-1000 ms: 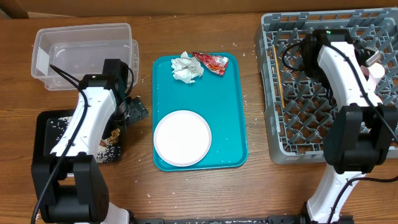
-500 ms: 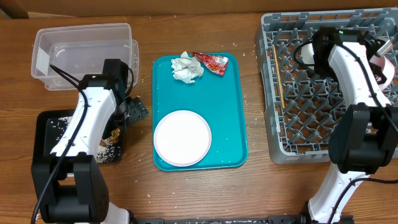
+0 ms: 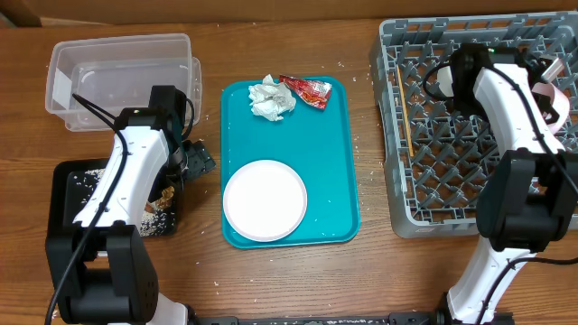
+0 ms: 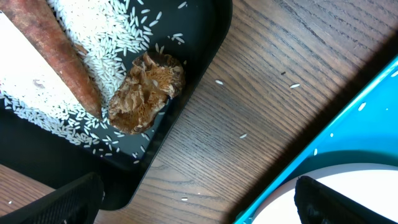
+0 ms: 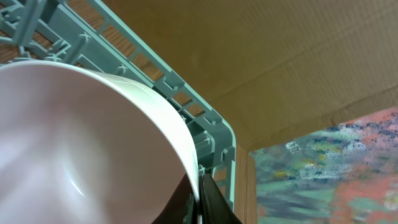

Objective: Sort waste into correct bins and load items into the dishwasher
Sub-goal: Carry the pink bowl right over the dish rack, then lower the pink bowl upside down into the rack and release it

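Wood-grain table (image 3: pixel 370 271), brown cardboard behind its far edge.

**Waste.** The black tray (image 3: pixel 68 176) at the left edge, toward the near corner, holds the rice grains (image 4: pixel 118 37), the sausage piece (image 4: pixel 65 59) and the crumbly bit (image 4: pixel 147 90). A few grains lie loose on the wood beside it. The clear tub (image 3: pixel 63 86) in the far left corner shows no waste inside. The napkin (image 3: pixel 272 97) and the wrapper (image 3: pixel 307 90) lie touching each other at the far end of the teal tray (image 3: pixel 330 153), mid-table. Both are unsorted.

**Dishes.** The dish rack (image 3: pixel 386 117) fills the far right corner. The stick (image 3: pixel 403 113) lies in it along its left side. The plate (image 3: pixel 265 200) sits on the near end of the teal tray, not yet loaded. The right arm hides part of the rack, so the second bowl and the cup cannot be confirmed.

**Grippers.**
- The right gripper (image 5: pixel 200 200) is closed thin on the rim of a bowl (image 5: pixel 81 143), held tilted over the rack's far right corner and not yet released.
- The left gripper (image 4: pixel 199 208) is spread wide and holds nothing. It hangs over bare wood between the black tray and the teal tray.

**Assessment.** Food scraps appear done. Outstanding items are seating the bowl, loading the plate and binning the napkin and wrapper.
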Available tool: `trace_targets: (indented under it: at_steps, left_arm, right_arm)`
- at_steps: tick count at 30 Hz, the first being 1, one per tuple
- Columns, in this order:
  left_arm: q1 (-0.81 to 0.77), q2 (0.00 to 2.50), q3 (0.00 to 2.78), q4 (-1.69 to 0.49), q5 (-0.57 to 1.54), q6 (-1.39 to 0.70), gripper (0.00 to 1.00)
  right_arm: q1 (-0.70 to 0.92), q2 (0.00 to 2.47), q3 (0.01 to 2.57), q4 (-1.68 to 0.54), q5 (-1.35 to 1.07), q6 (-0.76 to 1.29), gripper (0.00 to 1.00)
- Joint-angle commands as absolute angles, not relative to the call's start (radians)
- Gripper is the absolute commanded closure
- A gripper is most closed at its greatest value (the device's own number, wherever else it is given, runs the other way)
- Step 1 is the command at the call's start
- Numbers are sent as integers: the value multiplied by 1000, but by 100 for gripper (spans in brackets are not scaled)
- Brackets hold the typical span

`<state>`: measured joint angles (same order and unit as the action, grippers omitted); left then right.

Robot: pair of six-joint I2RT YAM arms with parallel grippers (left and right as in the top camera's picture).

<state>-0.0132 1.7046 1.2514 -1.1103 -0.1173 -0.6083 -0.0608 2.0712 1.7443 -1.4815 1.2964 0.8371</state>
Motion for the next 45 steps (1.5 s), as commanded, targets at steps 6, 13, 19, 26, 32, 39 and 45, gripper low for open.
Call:
trace_targets:
  at_steps: [6,13,19,26,32,39,45]
  left_arm:
    - [-12,1715,1252,-1110,-131,-628,0]
    - [-12,1715,1252,-1110,-131,-628,0]
    - [-12,1715,1252,-1110,-131,-628,0]
    - [-12,1715,1252,-1110,-131,-628,0]
    - [-12,1715,1252,-1110,-131,-628,0]
    - [-12,1715,1252,-1110,-131,-628,0]
    - [-12,1715,1252,-1110,-131,-628,0]
  right_arm:
    - [8,2077,1695,-1481,1327,833,96]
    - [8,2076,1650,-1477,1485,833,96]
    - [8,2076,1650,-1436,1544,806,96]
    - [8,2078,1625,-1359,1480,706,96]
    - [12,2078,1546,-1327,1480,706,96]
    - [14,2076,1540,-1337,1414,708,92]
    - [11,2041,1595,-1378,1135,755,93]
